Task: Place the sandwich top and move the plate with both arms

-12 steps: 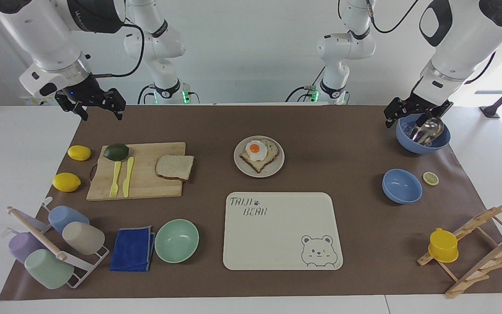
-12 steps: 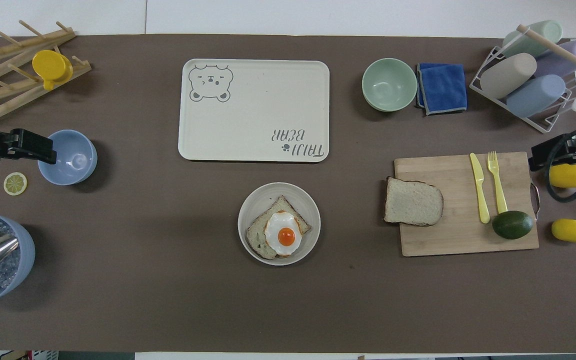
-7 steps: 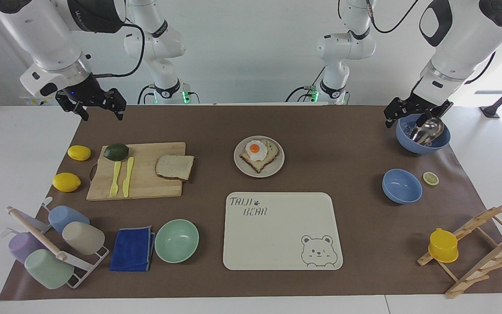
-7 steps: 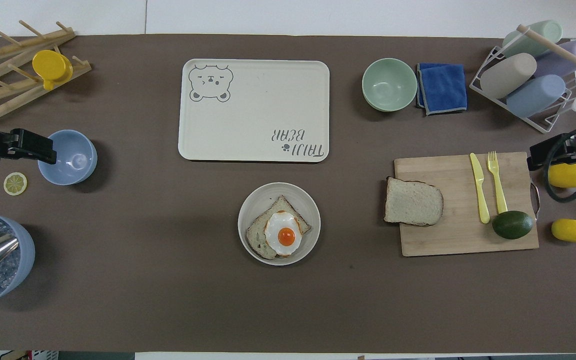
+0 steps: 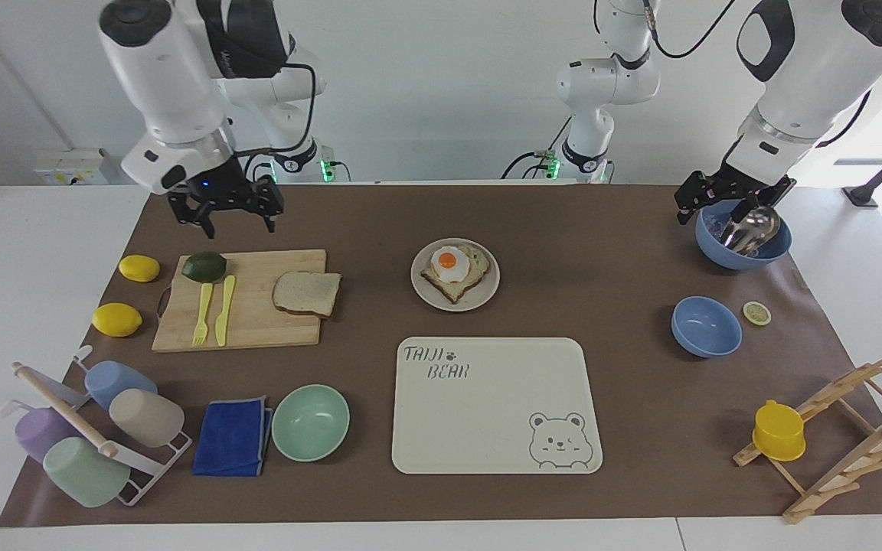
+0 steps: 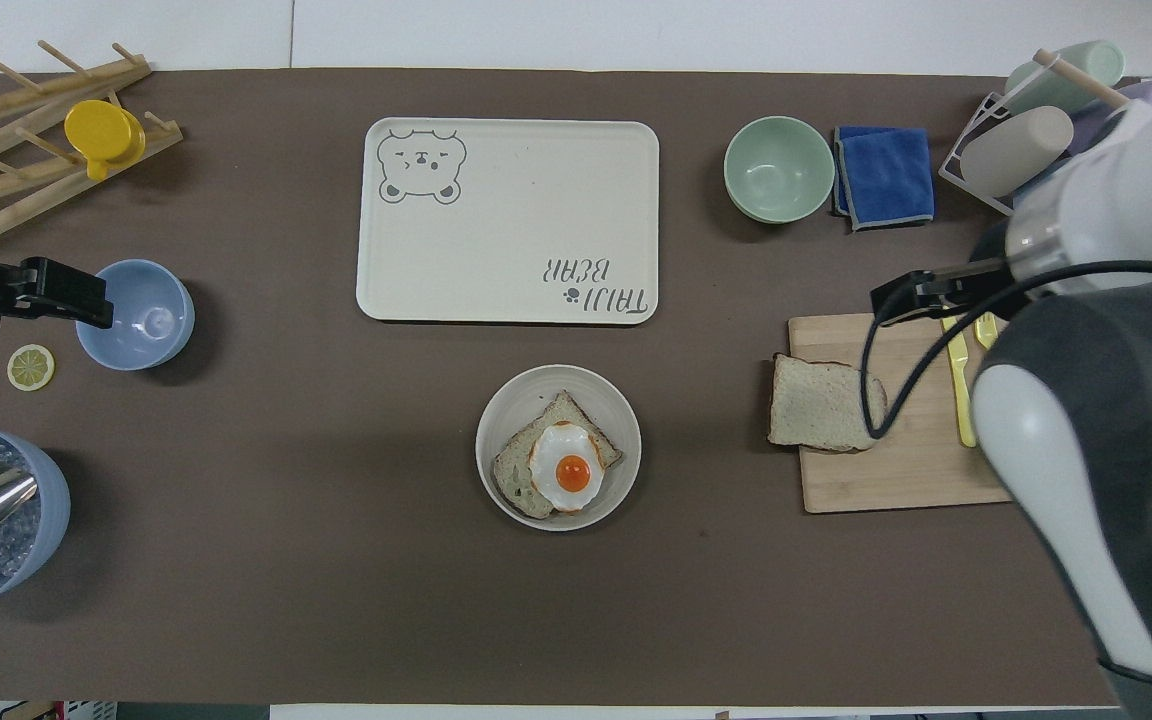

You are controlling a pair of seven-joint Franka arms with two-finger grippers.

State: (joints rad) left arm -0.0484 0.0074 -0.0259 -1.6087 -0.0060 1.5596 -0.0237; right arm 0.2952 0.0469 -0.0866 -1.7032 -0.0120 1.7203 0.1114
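Right gripper [image 5: 227, 216]: at upper left of the facing view, raised over the table edge nearest the robots, just above the rectangular wooden cutting board [image 5: 249, 321]; fingers spread apart, holding nothing.
Sandwich top [image 5: 307, 293]: a plain square slice of pale speckled bread with brown crust lay flat at centre left, on the board end toward the plate, one edge overhanging it.
Plate [image 5: 484, 297]: the small round grey-beige plate sat at frame centre, carrying the egg-topped toast slice [image 5: 455, 270]; the cream rectangular bear tray [image 5: 494, 413] lay below it.
Left gripper [image 5: 724, 200]: at upper right, waiting over the small empty blue bowl; finger opening could not be determined.
Step in hand: judged as the approach to the bread.
Procedure: the open fingers should straddle the overhanging edge, descend squarely, and close gently to avoid crushing the slice; the yellow plastic fork and knife [image 5: 213, 308] nearby should be kept clear.
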